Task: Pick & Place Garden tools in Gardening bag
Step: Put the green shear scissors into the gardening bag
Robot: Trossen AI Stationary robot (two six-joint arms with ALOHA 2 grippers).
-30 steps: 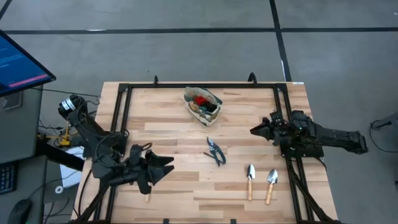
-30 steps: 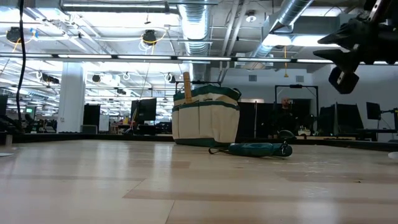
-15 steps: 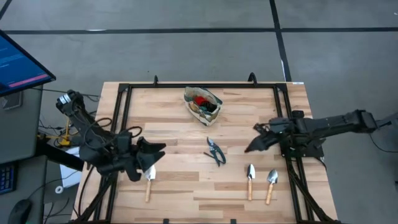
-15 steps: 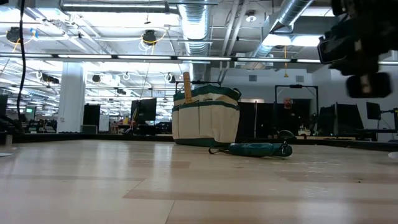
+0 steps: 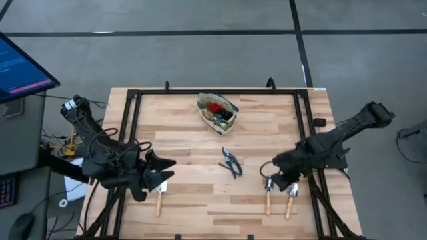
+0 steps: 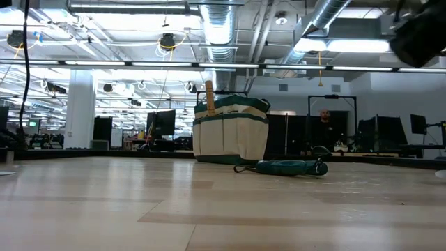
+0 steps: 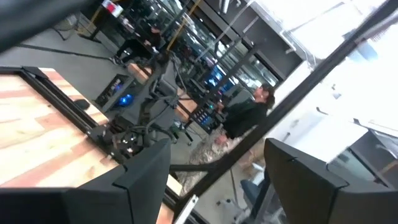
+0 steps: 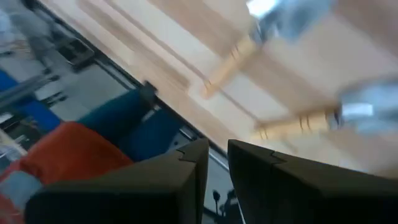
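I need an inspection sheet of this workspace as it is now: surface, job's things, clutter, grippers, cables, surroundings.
Surface: wooden table inside a black frame.
Job's things: gardening bag at the far middle, red glove inside; pruning shears at the centre; two trowels near the right front; one trowel near the left front.
Clutter: nothing seen.
Grippers: left gripper open, above the left trowel; right gripper over the two trowels' blades, fingers close together, holding nothing visible.
Cables: bundle on the left arm.
Surroundings: monitor left of the table; a person in the room behind.
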